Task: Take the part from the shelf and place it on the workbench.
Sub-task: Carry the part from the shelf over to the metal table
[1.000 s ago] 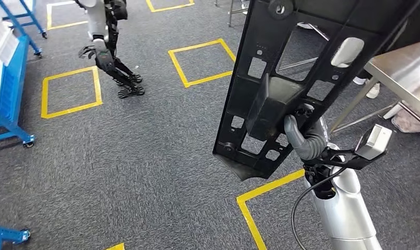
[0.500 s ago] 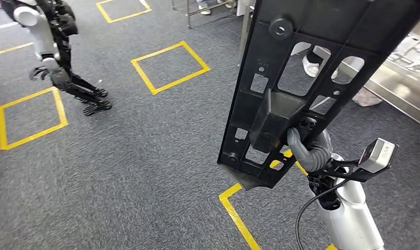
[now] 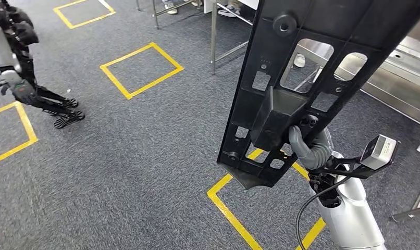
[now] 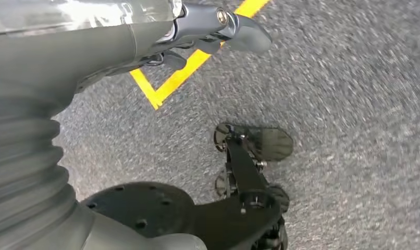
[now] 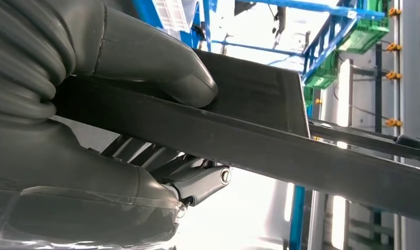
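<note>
The part (image 3: pixel 322 57) is a long black plastic panel with cut-out holes and a boxy block at its middle. My right hand (image 3: pixel 308 148) grips it near its lower end and holds it upright in front of me. In the right wrist view the thumb (image 5: pixel 145 57) presses on one face of the panel (image 5: pixel 260 146) and the fingers (image 5: pixel 197 182) clamp the other face. The metal workbench (image 3: pixel 400 88) stands ahead at the right, partly hidden behind the part. My left hand (image 4: pixel 145 36) hangs over the carpet, its fingers (image 4: pixel 244 32) apart and holding nothing.
Grey carpet with yellow taped squares (image 3: pixel 140 70) spreads ahead, and one taped corner (image 3: pixel 231 211) lies just below the part. Another humanoid robot (image 3: pixel 17 78) stands at the far left. A metal table leg (image 3: pixel 213 36) and people's feet show at the top.
The whole picture has shifted left as the camera turned right. The workbench now fills more of the right side. The part stays in my right hand's grip.
</note>
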